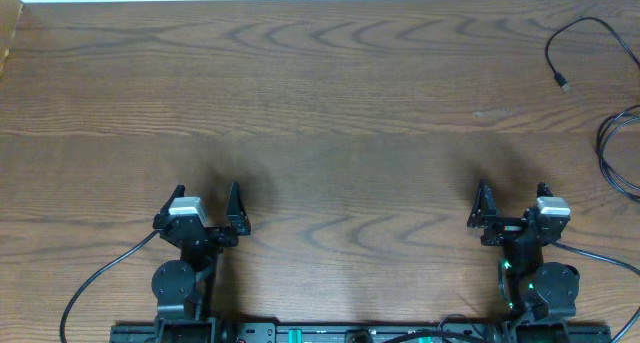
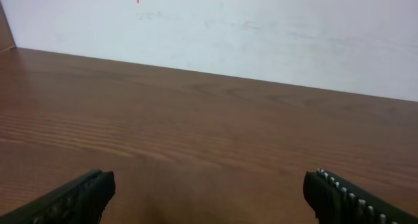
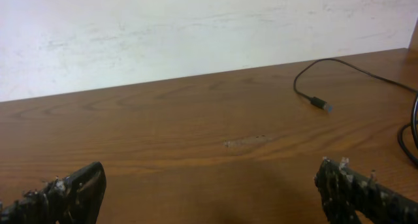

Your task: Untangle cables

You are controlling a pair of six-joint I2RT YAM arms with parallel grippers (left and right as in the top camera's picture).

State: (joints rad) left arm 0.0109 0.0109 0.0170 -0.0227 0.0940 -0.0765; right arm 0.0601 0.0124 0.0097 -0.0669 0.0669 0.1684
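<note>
A thin black cable lies at the table's far right, its small plug end pointing toward me. The same cable and plug show in the right wrist view, well ahead and to the right. A second black cable loop curves along the right edge and runs out of view; part of that loop shows in the right wrist view. My left gripper stands open over bare wood near the front. My right gripper is open too, holding nothing.
The wooden table ends at a white wall at the back. Thicker black leads trail from the arm bases along the front edge. A pale scuff marks the wood ahead of the right gripper.
</note>
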